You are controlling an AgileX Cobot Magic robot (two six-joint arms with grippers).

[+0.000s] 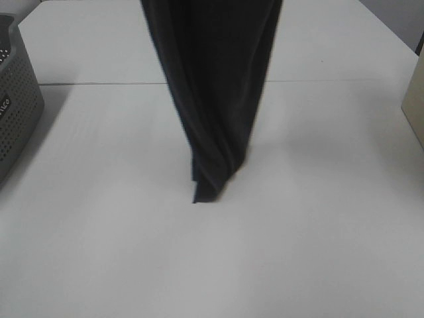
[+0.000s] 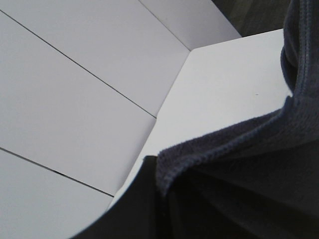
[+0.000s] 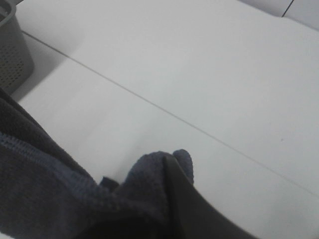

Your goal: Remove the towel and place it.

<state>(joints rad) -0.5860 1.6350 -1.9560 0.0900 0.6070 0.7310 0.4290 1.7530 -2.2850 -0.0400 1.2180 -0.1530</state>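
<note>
table (image 1: 318, 252): white, seamed | basket (image 1: 16, 99): grey, left edge | light: soft

L claw (image 2: 149, 172) is closed on the towel (image 2: 239, 164). Only 1 dark finger shows, w/ fabric bunched against its inner side; the other is hidden under cloth. R claw (image 3: 172, 172) is closed on the towel too, 1 finger visible, cloth pinched beside it. Both are held well above the tabletop (image 3: 199, 59).
</note>
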